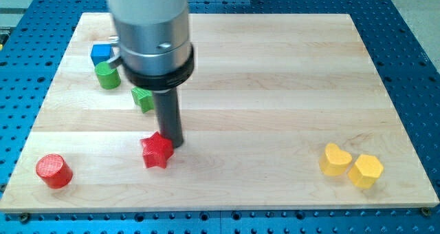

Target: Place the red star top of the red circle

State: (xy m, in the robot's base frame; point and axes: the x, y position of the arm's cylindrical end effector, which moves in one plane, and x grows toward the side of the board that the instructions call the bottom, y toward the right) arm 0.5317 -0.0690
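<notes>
Against the red star's (157, 151) upper-right edge rests the tip (173, 144), a plain rod with no hand to spread or close, while the red circle (53, 171) lies well leftward and slightly lower on the desk (275, 89); an off-centre push could spin the star aside.

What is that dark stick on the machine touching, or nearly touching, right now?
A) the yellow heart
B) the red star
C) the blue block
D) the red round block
B: my tip sits right at the upper right edge of the red star, while the red circle lies well off toward the view's left and the yellow heart far to the view's right.
</notes>
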